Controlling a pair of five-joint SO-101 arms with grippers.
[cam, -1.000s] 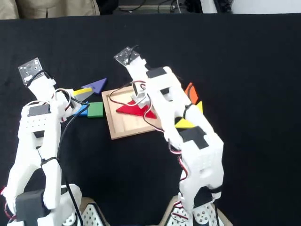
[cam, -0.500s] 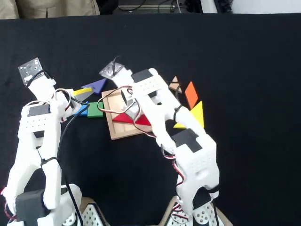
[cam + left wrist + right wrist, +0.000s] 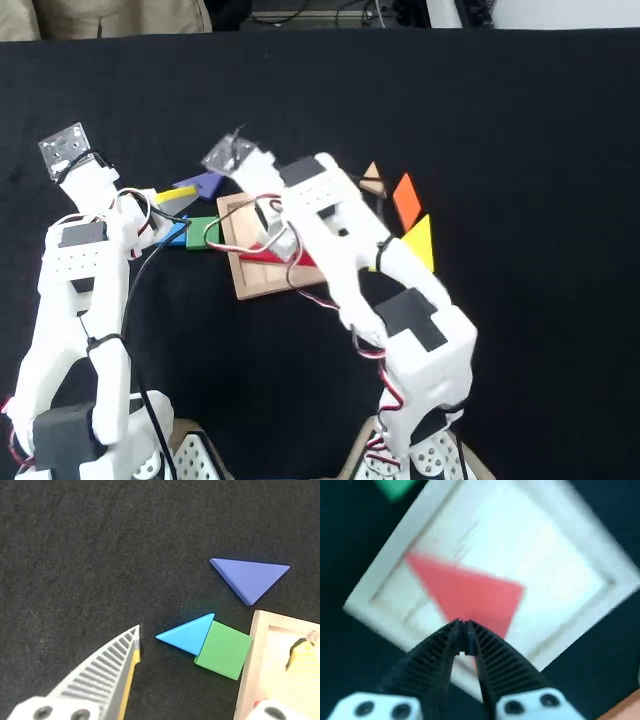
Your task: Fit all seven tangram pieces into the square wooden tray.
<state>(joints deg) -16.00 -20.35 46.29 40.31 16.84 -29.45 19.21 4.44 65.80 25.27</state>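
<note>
A: Entry one, right fingers [image 3: 442,650]?
B: Pressed together with nothing between them. The tips are low over the large red triangle [image 3: 470,592], close to its edge.
A: Where is that piece?
B: Inside the square wooden tray [image 3: 385,565]. Over the last second it slid from the tray's middle toward the rim nearer the arms' bases, while the right fingers moved mainly toward the arms' bases. Probably a nudge to seat it against the wall, though that is judgement only.
A: Left fingers [image 3: 117,667]?
B: Spread apart and empty above the black desk [image 3: 75,540]. That arm has not moved. Beyond them, a light blue triangle [image 3: 187,632] touches a green square [image 3: 224,649], which lies just beside the tray rim. A purple triangle [image 3: 250,577] is near.
A: The tray's other side?
B: An orange parallelogram [image 3: 406,200], a yellow triangle [image 3: 420,242] and a small tan triangle [image 3: 373,180], all on the desk.
A: Tally?
B: One of seven is in the tray, six remain outside it.
</note>
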